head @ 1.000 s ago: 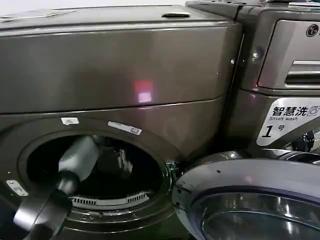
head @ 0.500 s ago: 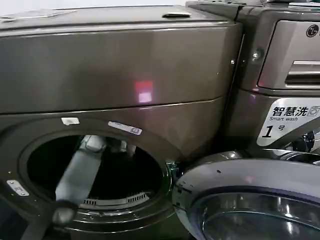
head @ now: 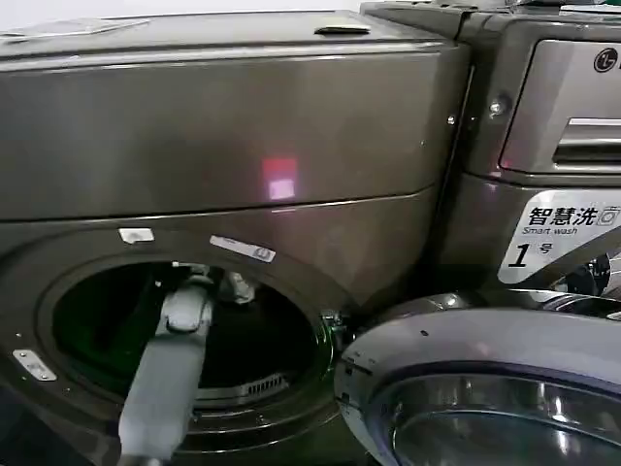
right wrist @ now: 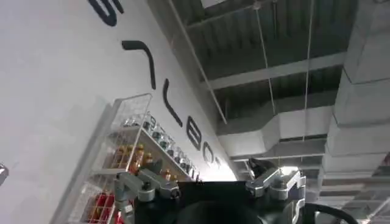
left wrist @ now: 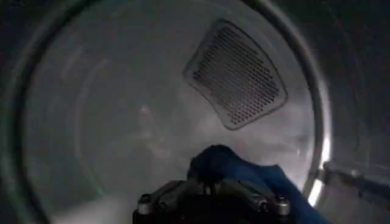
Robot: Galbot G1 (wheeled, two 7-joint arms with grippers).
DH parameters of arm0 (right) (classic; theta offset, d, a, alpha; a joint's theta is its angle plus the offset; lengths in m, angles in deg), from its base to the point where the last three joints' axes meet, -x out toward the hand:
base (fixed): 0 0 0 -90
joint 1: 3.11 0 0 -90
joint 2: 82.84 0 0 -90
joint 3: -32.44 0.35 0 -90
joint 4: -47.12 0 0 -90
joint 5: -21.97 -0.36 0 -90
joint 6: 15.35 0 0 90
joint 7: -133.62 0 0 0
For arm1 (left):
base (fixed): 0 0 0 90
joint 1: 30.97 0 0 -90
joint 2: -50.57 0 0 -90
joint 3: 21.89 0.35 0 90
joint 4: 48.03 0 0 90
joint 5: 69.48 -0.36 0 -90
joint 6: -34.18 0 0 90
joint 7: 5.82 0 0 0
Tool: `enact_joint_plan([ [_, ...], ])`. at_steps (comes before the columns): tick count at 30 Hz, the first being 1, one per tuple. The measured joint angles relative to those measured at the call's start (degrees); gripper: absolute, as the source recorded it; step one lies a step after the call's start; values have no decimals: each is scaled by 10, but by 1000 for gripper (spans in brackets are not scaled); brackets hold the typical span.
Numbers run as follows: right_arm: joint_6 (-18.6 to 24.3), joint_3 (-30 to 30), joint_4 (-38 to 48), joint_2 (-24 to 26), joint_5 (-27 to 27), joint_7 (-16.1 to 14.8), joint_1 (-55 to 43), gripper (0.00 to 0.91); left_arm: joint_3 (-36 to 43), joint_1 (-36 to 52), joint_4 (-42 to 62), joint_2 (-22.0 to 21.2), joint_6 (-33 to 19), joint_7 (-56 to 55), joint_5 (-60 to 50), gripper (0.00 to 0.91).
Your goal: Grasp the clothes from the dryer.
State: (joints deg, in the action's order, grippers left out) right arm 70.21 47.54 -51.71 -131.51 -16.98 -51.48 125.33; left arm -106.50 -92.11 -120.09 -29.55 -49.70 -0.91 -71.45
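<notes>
The dryer (head: 223, 126) stands with its door (head: 485, 388) swung open; the head view shows the left arm reaching through the porthole. Inside the drum (left wrist: 122, 122), the left wrist view shows a blue cloth (left wrist: 244, 173) just beyond the left claw (left wrist: 210, 195), whose grip cannot be told. The right claw (right wrist: 210, 185), spread, points at the ceiling.

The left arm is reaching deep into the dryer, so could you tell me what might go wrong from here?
1. The left gripper is right at the blue clothes, but the grasp is hidden, so it may close on nothing.
2. The arm passes close to the dryer porthole rim and could scrape it when it withdraws.
</notes>
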Motion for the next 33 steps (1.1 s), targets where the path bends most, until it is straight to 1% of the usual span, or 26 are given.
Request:
enact_joint_plan([
  [6,7,-3,0,-3,-2,1,-1,907,-17,-57,-59,-9,-21,-30,21,0],
  [14,9,0,0,-2,-4,3,0,907,-27,-90,-100,-8,-18,-37,27,0],
  [33,-1,18,-14,-2,-14,1,14,907,-24,-90,-117,6,10,-40,25,0],
])
